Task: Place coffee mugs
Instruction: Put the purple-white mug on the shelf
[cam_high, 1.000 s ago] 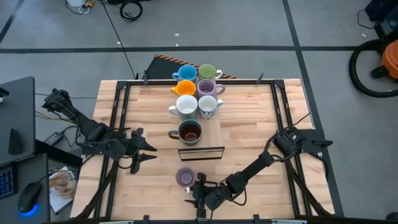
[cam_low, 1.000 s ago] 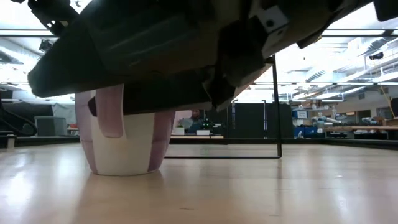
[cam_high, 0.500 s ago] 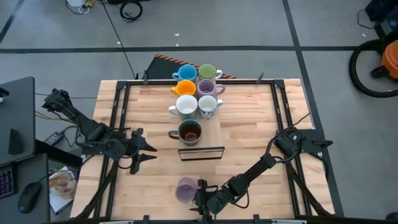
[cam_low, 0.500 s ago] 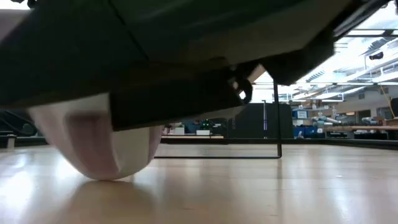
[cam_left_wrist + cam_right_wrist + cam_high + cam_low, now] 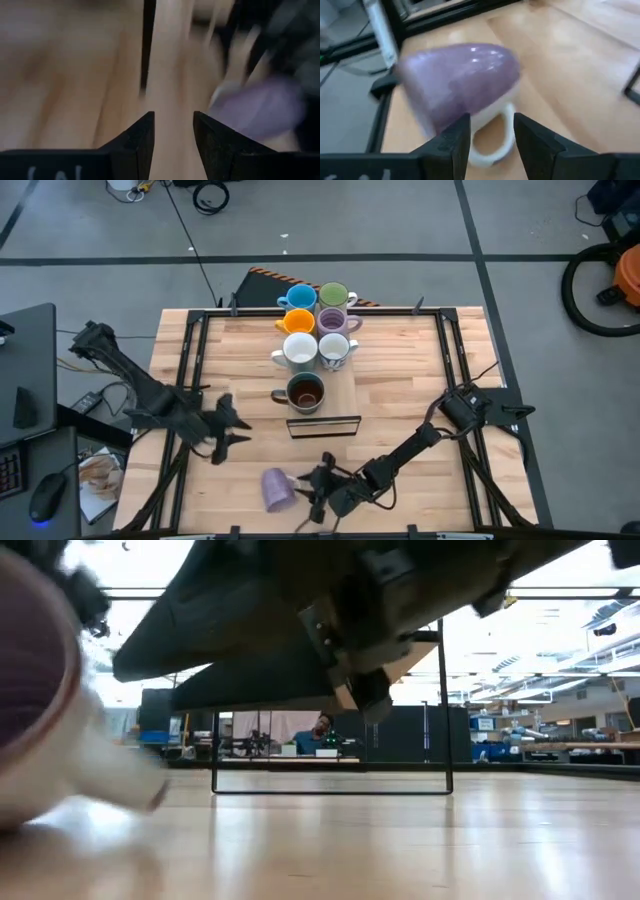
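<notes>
A lilac mug [image 5: 277, 488] lies on its side near the table's near edge, its white handle [image 5: 492, 145] toward my right gripper [image 5: 308, 498]. That gripper is partly closed, and in the right wrist view its fingers frame the handle. My left gripper [image 5: 238, 432] is open over the table's left half, clear of the mug. The blue [image 5: 301, 298], green [image 5: 333, 294], orange [image 5: 298, 321], second lilac [image 5: 332, 319] and two white mugs [image 5: 299, 348] [image 5: 335, 348] stand grouped at the far edge. The dark mug [image 5: 305, 392] stands alone at mid-table. My right gripper comes level at the fallen lilac mug from the table's right, its partly closed fingers [image 5: 455, 142] beside the handle. I cannot tell whether either finger touches the mug, which lies with its side on the table.
A black wire frame [image 5: 323, 425] stands just nearer than the dark mug. Black rails [image 5: 190, 380] run along the table's left and right sides. In the low view the right arm [image 5: 300, 630] fills the upper part and a person sits in the room beyond.
The lilac mug stood upright a second ago. It tipped, slid toward the table's near left and now lies on its side. My right gripper stayed near the near edge. My left gripper moved slightly toward the near edge.
</notes>
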Motion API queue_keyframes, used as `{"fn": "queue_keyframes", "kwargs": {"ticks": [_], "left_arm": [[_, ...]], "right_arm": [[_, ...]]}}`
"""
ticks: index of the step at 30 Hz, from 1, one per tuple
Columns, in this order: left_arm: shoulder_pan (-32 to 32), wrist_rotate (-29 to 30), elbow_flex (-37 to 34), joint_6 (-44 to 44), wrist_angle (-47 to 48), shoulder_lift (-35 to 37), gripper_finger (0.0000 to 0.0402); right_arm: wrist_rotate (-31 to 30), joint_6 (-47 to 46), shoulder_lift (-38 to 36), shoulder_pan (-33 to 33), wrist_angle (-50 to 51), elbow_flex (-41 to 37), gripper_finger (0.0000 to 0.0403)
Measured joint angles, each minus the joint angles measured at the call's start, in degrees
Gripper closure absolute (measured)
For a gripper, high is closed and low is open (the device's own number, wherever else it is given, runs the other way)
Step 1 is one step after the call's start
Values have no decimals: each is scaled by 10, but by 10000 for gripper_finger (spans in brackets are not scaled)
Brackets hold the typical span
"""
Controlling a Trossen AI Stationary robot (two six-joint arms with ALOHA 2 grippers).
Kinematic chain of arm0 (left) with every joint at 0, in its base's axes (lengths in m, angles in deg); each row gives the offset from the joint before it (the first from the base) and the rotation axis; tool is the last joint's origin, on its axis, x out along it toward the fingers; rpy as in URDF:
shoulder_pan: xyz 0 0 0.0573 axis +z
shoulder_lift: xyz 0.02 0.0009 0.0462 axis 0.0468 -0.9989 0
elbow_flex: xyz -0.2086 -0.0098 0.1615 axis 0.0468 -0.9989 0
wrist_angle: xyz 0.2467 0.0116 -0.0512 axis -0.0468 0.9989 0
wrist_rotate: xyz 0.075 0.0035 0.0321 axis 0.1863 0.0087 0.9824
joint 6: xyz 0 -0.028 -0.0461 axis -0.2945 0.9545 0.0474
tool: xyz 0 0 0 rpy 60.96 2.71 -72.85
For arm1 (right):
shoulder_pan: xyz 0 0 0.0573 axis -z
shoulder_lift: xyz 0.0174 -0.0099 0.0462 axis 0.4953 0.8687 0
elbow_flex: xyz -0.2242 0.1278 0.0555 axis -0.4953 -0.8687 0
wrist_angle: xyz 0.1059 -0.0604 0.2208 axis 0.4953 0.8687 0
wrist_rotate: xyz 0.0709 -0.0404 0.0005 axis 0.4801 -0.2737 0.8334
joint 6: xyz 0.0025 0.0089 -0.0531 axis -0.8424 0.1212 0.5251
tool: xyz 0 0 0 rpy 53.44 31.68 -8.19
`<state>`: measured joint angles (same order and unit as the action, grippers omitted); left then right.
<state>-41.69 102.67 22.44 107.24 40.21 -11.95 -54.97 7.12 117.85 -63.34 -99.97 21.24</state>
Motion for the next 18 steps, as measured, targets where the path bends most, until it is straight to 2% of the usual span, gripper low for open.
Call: {"fn": "queue_keyframes", "kwargs": {"ticks": [3, 5, 7, 11, 13, 18], "left_arm": [[-27, -21, -85, 41, -74, -46, 261], [-44, -26, -112, 62, -140, -66, 261], [-63, -14, -125, 85, -148, -81, 261], [-109, 18, -112, 99, -166, -97, 261], [-136, 41, -98, 85, -163, -112, 261], [-180, 110, -47, 42, -168, -177, 261]], "right_arm": [[12, -6, 0, 14, -8, 4, 250], [24, 0, 0, 19, 0, 12, 252], [27, 0, -2, 22, 16, 17, 252], [33, -1, -26, 21, 84, 17, 253], [6, 3, -48, 14, 120, 17, 253], [-18, 77, -67, -15, 118, 18, 253]]}}
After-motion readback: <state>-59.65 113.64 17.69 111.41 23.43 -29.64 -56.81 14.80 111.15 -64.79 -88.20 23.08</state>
